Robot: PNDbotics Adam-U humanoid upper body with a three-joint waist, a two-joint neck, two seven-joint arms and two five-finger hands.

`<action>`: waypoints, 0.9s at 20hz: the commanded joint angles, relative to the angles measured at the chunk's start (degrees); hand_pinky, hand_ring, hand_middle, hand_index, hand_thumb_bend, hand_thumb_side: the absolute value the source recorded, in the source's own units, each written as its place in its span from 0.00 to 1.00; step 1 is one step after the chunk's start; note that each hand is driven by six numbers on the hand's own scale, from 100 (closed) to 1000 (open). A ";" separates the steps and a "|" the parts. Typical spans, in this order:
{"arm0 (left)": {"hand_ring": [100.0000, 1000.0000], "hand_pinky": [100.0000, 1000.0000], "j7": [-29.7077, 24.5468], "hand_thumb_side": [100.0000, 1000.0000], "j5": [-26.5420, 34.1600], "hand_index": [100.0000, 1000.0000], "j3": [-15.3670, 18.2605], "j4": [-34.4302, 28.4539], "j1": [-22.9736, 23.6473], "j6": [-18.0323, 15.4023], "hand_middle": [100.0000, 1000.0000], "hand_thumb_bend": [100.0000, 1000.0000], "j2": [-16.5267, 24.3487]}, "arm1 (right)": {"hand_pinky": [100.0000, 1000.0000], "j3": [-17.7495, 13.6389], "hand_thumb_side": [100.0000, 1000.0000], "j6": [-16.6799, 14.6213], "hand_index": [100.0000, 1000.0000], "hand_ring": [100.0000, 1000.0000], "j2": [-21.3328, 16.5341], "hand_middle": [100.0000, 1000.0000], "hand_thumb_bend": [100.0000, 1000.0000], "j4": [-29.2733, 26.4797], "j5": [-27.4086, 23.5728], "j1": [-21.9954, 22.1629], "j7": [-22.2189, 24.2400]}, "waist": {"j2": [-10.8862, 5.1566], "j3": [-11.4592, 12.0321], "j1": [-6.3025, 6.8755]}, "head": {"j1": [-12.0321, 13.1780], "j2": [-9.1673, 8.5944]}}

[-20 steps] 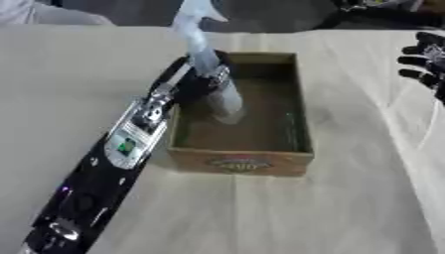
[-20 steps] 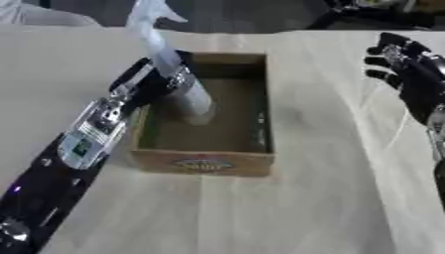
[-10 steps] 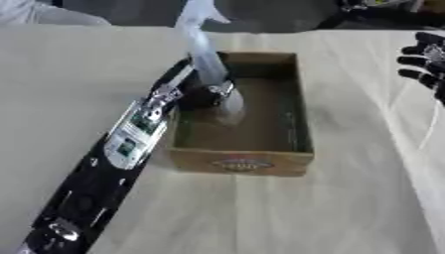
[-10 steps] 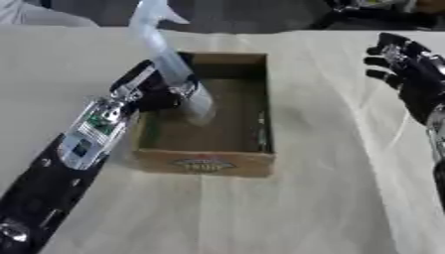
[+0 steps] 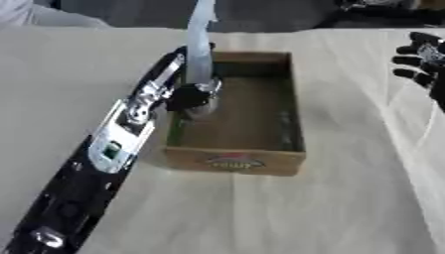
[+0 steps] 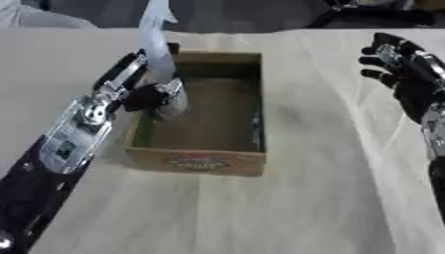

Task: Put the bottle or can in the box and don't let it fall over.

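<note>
1. Left hand (image 5: 187,95) reaches over the near-left wall of the cardboard box (image 5: 235,161) with its fingers curled round the lower body of the spray bottle (image 5: 201,54), which stands upright with its base down inside the box, close to the left wall.
2. Right hand (image 6: 393,64) hangs at the right edge, well apart from the box, fingers spread and relaxed, holding nothing.
3. Pale and translucent, the bottle looks like thin plastic. It is probably light and fairly stiff, but smooth enough to slip, and tall and narrow enough to tip easily.
4. Its trigger head sits high above the box rim, so most of its height gets no support from the low walls. I judge a low hold on the body, as now, to be the right one, since it keeps the base steady.
5. Letting go calls for the fingers to open sideways without dragging the bottle. A brush against the neck would likely topple it.
6. In the right eye view more of the right hand and its forearm shows. The left eye view shows only that hand's fingers at the frame edge, but gives more of the left forearm and of the box's right wall.
</note>
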 commanded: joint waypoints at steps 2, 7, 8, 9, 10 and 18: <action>1.00 1.00 -0.56 0.21 -2.59 0.91 0.12 -5.73 -0.20 -0.26 0.85 0.00 2.05 | 0.82 -0.52 0.31 0.03 0.86 0.80 -1.50 0.67 0.00 -0.49 0.33 -0.72 0.00 | -1.58 0.10 -0.17 | -0.20 -0.07; 1.00 1.00 -1.54 0.24 -2.52 0.91 0.09 -7.39 0.34 0.54 0.84 0.00 2.43 | 0.82 -0.57 0.31 -0.10 0.86 0.80 -1.57 0.67 0.00 -0.36 0.37 -0.74 -0.02 | -1.66 0.25 -0.38 | -0.11 -0.06; 1.00 1.00 -1.67 0.24 -2.39 0.91 0.10 -7.53 0.41 0.70 0.84 0.00 2.48 | 0.82 -0.56 0.31 -0.11 0.86 0.80 -1.57 0.67 0.00 -0.34 0.37 -0.74 -0.02 | -1.67 0.27 -0.39 | -0.11 -0.06; 1.00 1.00 -1.75 0.24 -2.31 0.91 0.10 -7.64 0.45 0.82 0.84 0.00 2.52 | 0.82 -0.56 0.31 -0.11 0.86 0.80 -1.57 0.67 0.00 -0.33 0.36 -0.74 -0.01 | -1.67 0.28 -0.39 | -0.11 -0.06; 1.00 1.00 -1.81 0.24 -2.25 0.91 0.11 -7.72 0.47 0.90 0.84 0.00 2.54 | 0.82 -0.56 0.31 -0.12 0.86 0.80 -1.57 0.67 0.00 -0.32 0.36 -0.74 -0.01 | -1.67 0.28 -0.40 | -0.11 -0.05; 1.00 1.00 -2.55 0.31 0.52 0.90 0.48 -9.39 3.71 2.21 0.82 0.00 4.89 | 0.82 -0.68 0.32 -0.13 0.86 0.80 -1.75 0.67 0.00 -0.32 0.40 -0.55 -0.06 | -1.70 0.56 -0.15 | -0.49 0.08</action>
